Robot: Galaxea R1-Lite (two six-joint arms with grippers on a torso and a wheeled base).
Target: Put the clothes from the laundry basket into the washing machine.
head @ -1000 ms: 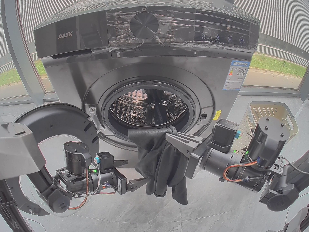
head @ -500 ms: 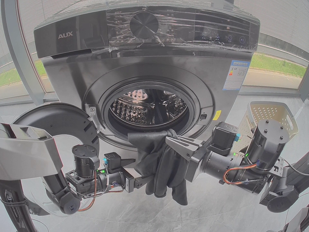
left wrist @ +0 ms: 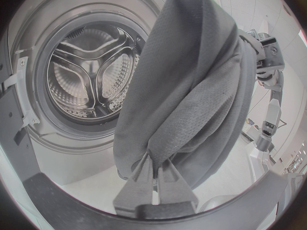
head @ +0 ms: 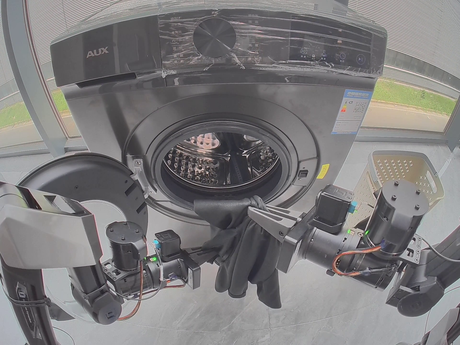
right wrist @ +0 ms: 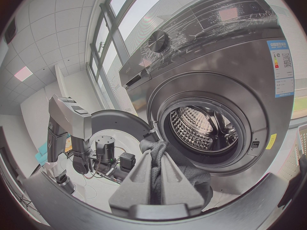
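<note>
Washer (head: 215, 97) is my ref pt for everything. Its round door (head: 81, 183) is swung wide open on the washer's left side. The steel drum (head: 215, 161) shows through the opening, w/ perforated wall and paddles.

Dark grey garment (head: 244, 245): the top is held up in the air by my R gripper, in front of the washer's opening. The rest hangs in folds down the washer's front, below the opening. It's not inside the drum; the upper bit hangs in front of the rim.

My R gripper (head: 255, 211) is at the lower right of the washer's opening, just in front of the lip. It's clamped tight on a bunched knot of the garment's upper part. In the R wrist view, cloth is squeezed btwn both fingers (right wrist: 180, 184) and spills past the tips toward the opening.

My L gripper (head: 211, 254) is lower, below the washer's opening, left of the hanging cloth and in front of the washer's bottom panel. It's pinched closed on a fold at the garment's left edge. L wrist view shows the tips together w/ fabric caught btwn them.

Laundry basket (head: 402, 168), beige plastic w/ small holes, stands at the washer's right front corner, behind my R arm. The arm hides most of its inside, so can't tell the contents.

Control dial (head: 214, 37) is mid top panel of the washer, under clear film. Label sticker (head: 352, 111) is up right of the opening.
</note>
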